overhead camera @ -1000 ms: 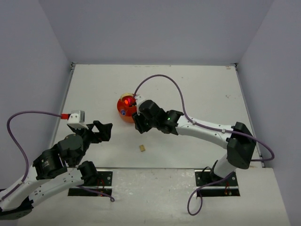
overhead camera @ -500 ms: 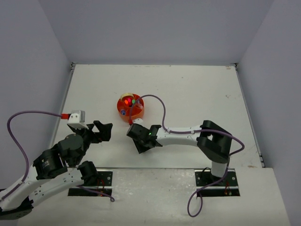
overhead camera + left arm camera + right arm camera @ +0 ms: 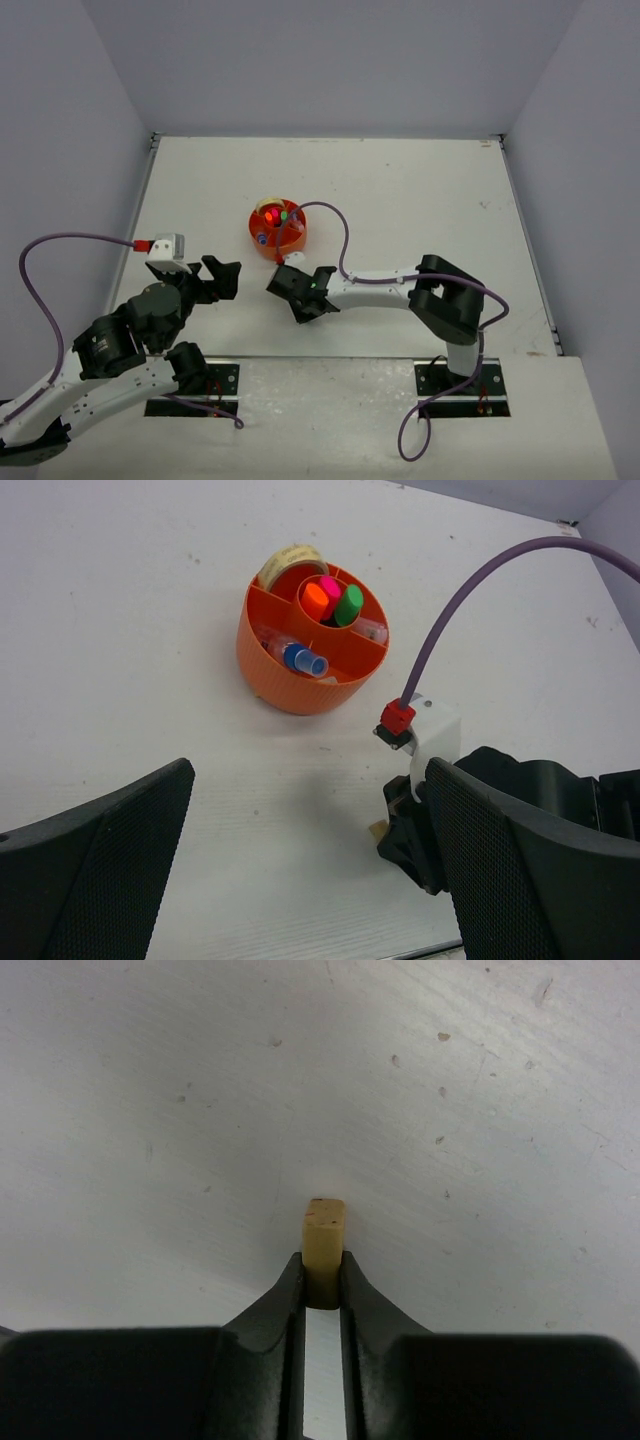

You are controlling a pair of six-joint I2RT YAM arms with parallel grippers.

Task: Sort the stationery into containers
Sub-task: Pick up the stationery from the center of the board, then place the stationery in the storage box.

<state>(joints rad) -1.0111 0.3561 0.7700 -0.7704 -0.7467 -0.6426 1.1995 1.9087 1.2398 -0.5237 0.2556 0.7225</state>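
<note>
The round orange organiser (image 3: 278, 232) stands at mid-table. In the left wrist view the organiser (image 3: 268, 655) holds orange (image 3: 315, 600), pink and green (image 3: 349, 605) highlighters in its centre well, a blue-ended one (image 3: 304, 661) and a beige tape ring (image 3: 292, 560) in outer compartments. My right gripper (image 3: 303, 309) is down at the table in front of the organiser. In the right wrist view the right gripper (image 3: 323, 1272) is shut on a small tan block (image 3: 324, 1232) that rests on the table. My left gripper (image 3: 222, 278) is open and empty, left of it.
The right arm's purple cable (image 3: 340, 235) loops close by the organiser's right side. The table's near edge and both arm bases (image 3: 190, 375) lie just below the grippers. Walls close the table at left, back and right.
The right gripper came down from over the organiser to the tan block in front of it and now grips it. The left arm barely moved.
</note>
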